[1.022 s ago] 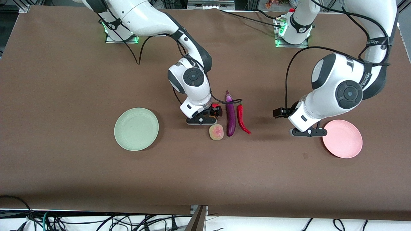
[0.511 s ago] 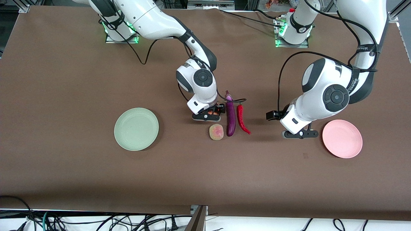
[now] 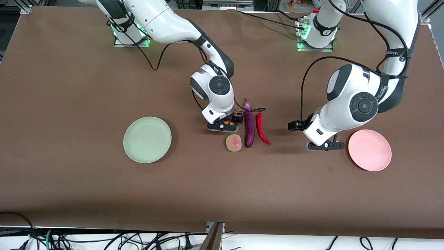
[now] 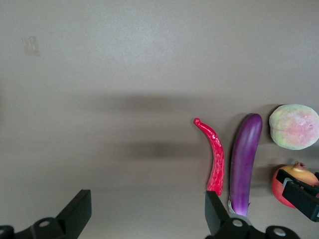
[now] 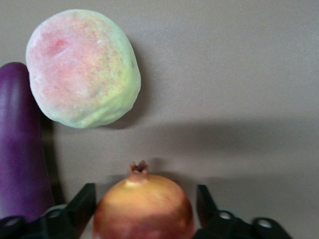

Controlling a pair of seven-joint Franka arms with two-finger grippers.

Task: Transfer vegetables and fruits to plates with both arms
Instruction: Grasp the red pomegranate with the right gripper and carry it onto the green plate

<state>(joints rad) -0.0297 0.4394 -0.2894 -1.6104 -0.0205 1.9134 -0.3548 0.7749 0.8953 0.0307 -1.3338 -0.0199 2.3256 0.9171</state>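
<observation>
Pomegranate sits on the table beside the eggplant, between the right gripper's fingers, whose contact we cannot tell; round, stiff, smooth, so we judge a grip across its widest part safest; left gripper hangs spread.

- A wide brown matte bench fills nearly the whole frame, evenly lit from above with soft shadows.
- Along the bottom edge runs a white strip strewn with black cables.
- A metal bracket sits at the bottom centre of the bench edge.
- Aluminium frame rails show along the top edge.
</observation>
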